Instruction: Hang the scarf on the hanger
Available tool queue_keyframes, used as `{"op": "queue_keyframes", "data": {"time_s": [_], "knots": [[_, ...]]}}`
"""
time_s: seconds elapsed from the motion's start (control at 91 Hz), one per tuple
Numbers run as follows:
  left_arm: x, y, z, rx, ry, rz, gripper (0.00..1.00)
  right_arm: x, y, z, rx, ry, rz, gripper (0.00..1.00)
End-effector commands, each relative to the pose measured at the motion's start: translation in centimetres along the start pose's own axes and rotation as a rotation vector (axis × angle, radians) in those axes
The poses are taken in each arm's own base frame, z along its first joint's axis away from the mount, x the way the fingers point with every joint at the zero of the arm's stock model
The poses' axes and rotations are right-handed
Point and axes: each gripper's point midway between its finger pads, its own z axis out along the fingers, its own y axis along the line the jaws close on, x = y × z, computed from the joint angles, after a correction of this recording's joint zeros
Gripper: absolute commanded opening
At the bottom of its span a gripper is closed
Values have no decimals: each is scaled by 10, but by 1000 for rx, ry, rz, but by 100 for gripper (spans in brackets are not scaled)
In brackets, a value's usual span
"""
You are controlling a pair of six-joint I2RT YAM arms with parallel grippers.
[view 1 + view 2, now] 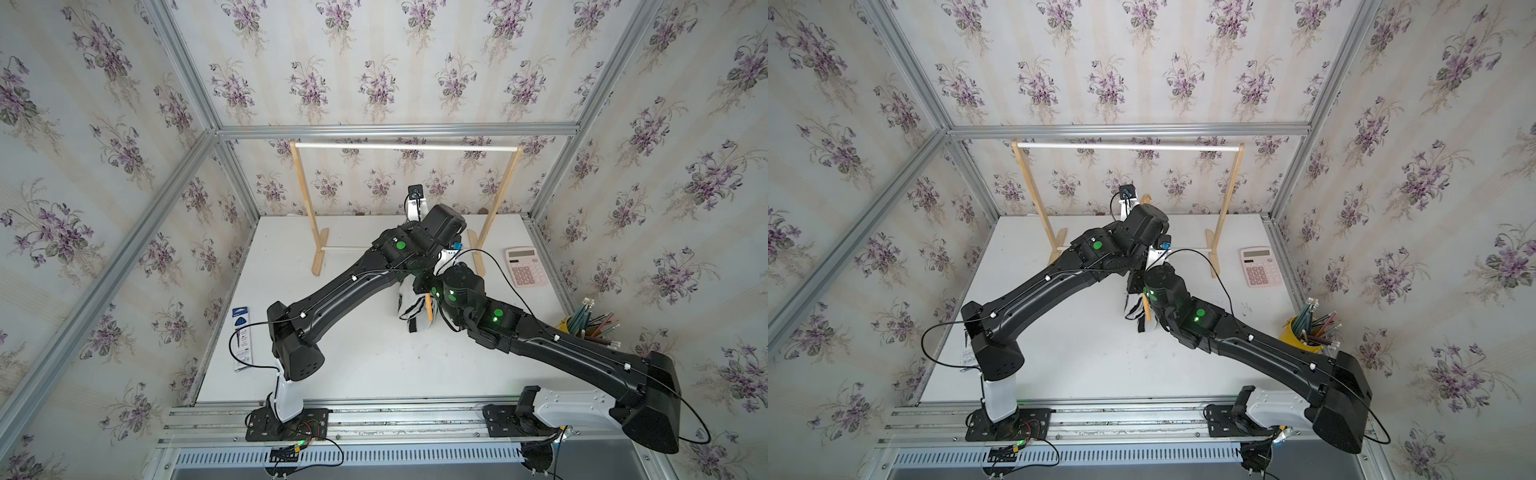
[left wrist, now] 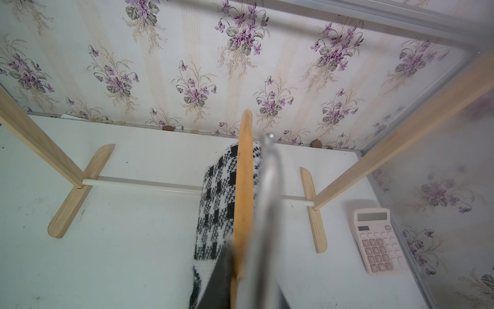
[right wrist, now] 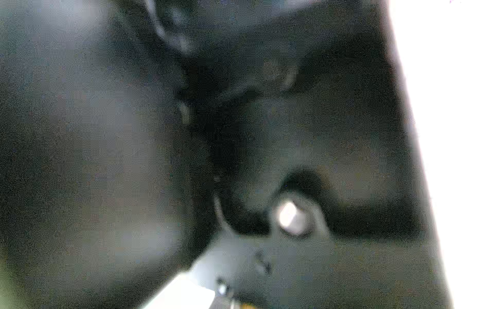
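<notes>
We found the scarf (image 2: 222, 203) draped over the hanger (image 2: 243, 187) at centre frame in the left wrist view. The left gripper appeared clamped on the hanger, though blurred. The right gripper was closed; what it held, we could not tell.

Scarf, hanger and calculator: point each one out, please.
scarf (image 2: 217, 198), left wrist view, on the houndstooth check part.
hanger (image 2: 243, 187), left wrist view, on the wooden arm.
calculator (image 1: 527, 268), a top view, on the keypad.
</notes>
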Motion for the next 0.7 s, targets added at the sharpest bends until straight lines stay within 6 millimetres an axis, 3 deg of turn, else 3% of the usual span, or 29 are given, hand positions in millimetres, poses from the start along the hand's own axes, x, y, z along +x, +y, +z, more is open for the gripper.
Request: {"op": "queue_keyframes", "data": {"time_s": [0.0, 0.165, 0.407, 0.484, 0.692], "knots": [[2, -14, -7, 65, 10, 6, 0, 2, -2, 0, 2, -2, -98, 0], [-7, -14, -13, 94, -32, -4, 38, 5, -4, -4, -7, -4, -103, 0], [-29, -16, -30, 156, -98, -18, 80, 10, -8, -3, 0, 10, -116, 0], [-34, -19, -35, 185, -108, -23, 86, 13, -8, -2, 2, 15, -119, 0], [-34, -35, -46, 309, -70, -63, 86, 14, -10, -1, 6, 15, -121, 0]]}}
